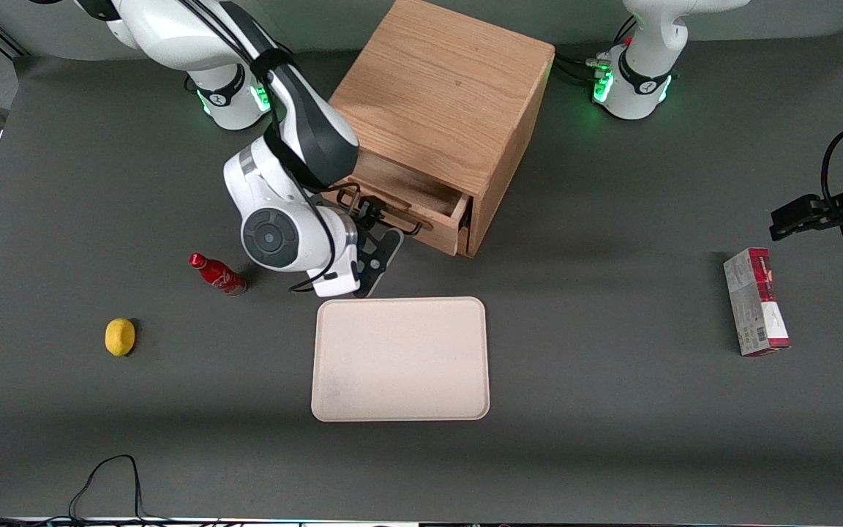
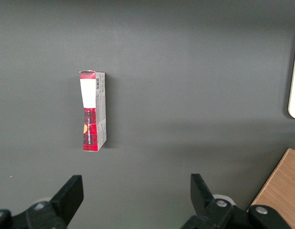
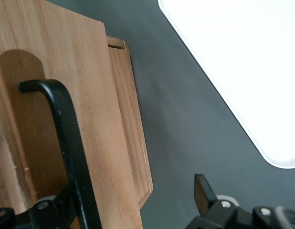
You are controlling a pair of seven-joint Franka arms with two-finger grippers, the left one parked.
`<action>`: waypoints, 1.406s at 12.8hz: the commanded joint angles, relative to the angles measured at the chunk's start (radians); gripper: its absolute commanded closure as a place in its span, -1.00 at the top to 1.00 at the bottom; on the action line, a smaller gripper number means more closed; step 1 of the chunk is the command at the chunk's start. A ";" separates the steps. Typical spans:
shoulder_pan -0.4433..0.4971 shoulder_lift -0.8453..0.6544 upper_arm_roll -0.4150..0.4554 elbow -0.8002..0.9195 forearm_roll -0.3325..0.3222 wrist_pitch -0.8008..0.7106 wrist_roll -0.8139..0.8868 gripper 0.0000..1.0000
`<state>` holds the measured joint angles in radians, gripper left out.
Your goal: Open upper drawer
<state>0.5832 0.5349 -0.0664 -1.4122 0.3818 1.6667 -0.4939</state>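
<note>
A lemon [image 1: 120, 337] and a red bottle [image 1: 216, 274] lie toward the working arm's end of the table. The gripper [image 1: 376, 241] stands in front of the cabinet [image 1: 442, 121], its fingers spread apart around the black handle [image 3: 66, 138] without clamping it. The upper drawer [image 1: 410, 201] projects partway from the cabinet, above its shut twin. A tray [image 1: 400, 359] lies nearer the camera. Risk: with the fingers only hooked, the handle could slip out during a pull; an off-axis pull could jam the drawer.
</note>
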 commanded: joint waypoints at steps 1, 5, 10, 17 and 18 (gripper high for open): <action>-0.008 0.008 -0.004 0.029 0.025 -0.021 -0.025 1.00; -0.011 0.019 -0.004 0.045 0.023 -0.019 -0.026 1.00; -0.020 0.039 -0.004 0.059 0.020 -0.016 -0.032 1.00; -0.057 0.059 -0.004 0.085 0.017 -0.010 -0.051 1.00; -0.062 0.060 -0.004 0.088 0.017 -0.010 -0.054 1.00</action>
<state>0.5352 0.5695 -0.0687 -1.3678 0.3828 1.6682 -0.5184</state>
